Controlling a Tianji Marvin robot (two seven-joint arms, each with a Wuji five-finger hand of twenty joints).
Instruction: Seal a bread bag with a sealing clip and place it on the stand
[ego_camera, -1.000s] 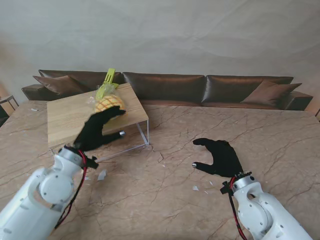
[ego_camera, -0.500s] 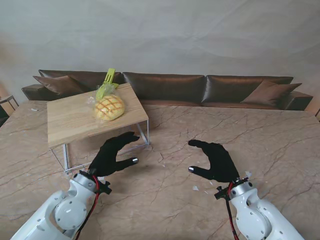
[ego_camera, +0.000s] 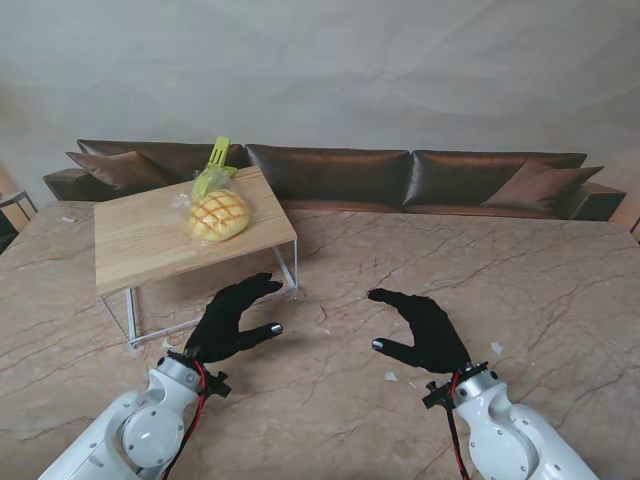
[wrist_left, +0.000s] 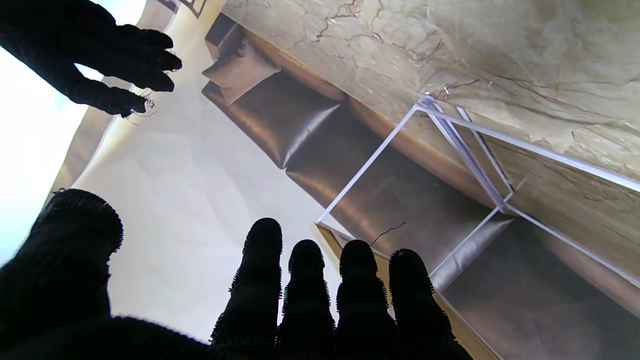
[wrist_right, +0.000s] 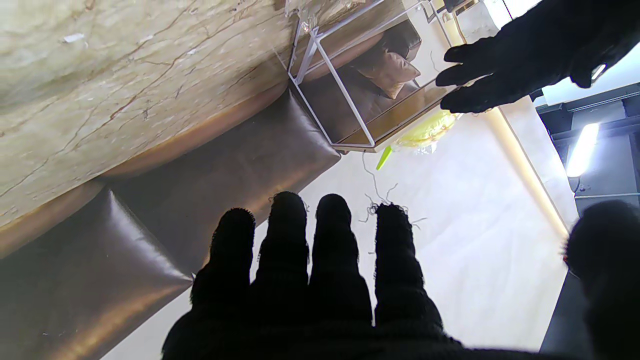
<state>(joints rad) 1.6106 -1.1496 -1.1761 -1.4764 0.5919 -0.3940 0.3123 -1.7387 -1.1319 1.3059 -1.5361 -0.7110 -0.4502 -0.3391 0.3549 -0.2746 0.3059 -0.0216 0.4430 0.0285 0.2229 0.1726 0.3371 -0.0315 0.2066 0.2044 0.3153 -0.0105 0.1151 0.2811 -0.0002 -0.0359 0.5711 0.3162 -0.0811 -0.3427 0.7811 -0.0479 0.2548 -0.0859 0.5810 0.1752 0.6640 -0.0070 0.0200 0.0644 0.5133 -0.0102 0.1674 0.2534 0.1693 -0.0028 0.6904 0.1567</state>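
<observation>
My left hand (ego_camera: 232, 320) has come back off the stand (ego_camera: 150, 245) toward me over the last second and now hangs over the marble table (ego_camera: 540, 270) just in front of the stand's near leg, while my right hand (ego_camera: 425, 328) has shifted only slightly, toward the centre. Both hands hold nothing, with fingers spread and loosely curled, thumbs apart from the rest. The bread bag (ego_camera: 216, 213) lies on the stand's wooden top near its far right corner, and the green sealing clip (ego_camera: 218, 155) sticks up from its gathered neck, so the task looks all but finished to me. The risk I see now is my left hand: it hovers close to the thin white frame, and a careless sweep could knock a leg, jolt the top and roll the bag off the near edge. I cannot tell how firmly the clip bites; if it is loose, a jolt could pop it free.
</observation>
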